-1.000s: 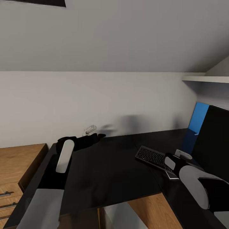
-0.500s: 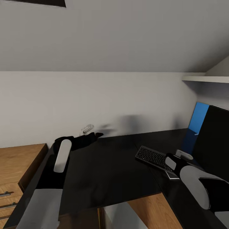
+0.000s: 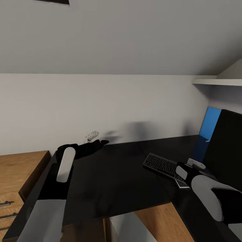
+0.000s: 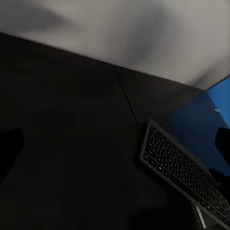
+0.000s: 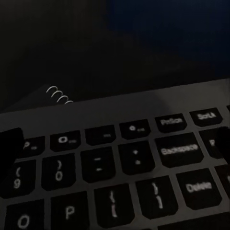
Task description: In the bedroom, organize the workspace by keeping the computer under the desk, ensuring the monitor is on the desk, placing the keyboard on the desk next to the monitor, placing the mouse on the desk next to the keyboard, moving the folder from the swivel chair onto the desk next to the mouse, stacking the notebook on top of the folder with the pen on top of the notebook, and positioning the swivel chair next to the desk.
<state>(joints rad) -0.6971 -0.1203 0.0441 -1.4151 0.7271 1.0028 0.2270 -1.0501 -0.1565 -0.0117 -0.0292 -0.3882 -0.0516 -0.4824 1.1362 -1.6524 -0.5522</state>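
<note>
The black keyboard (image 3: 161, 164) lies on the black desk (image 3: 114, 181), beside the dark monitor (image 3: 225, 148). The blue folder (image 3: 211, 122) leans upright behind the monitor. My right gripper (image 5: 115, 139) hovers open just over the keyboard's (image 5: 120, 177) end keys, where the notebook's spiral binding (image 5: 60, 94) pokes out behind it; a notebook corner (image 3: 181, 184) shows beside my right arm. My left gripper (image 3: 101, 143) reaches low over the desk near the back wall, open and empty, facing the keyboard (image 4: 182, 175) and folder (image 4: 206, 124). The grey computer (image 3: 124, 228) stands under the desk. Mouse, pen and swivel chair are out of view.
A wooden chest (image 3: 16, 174) with bar handles stands against the desk's left end. A white shelf (image 3: 218, 81) juts out above the monitor under the sloped ceiling. The desk's inner corner lies between the arms.
My left arm has drawn slightly left and back toward the wall. The view has shifted a little. My right gripper stays over the keyboard.
</note>
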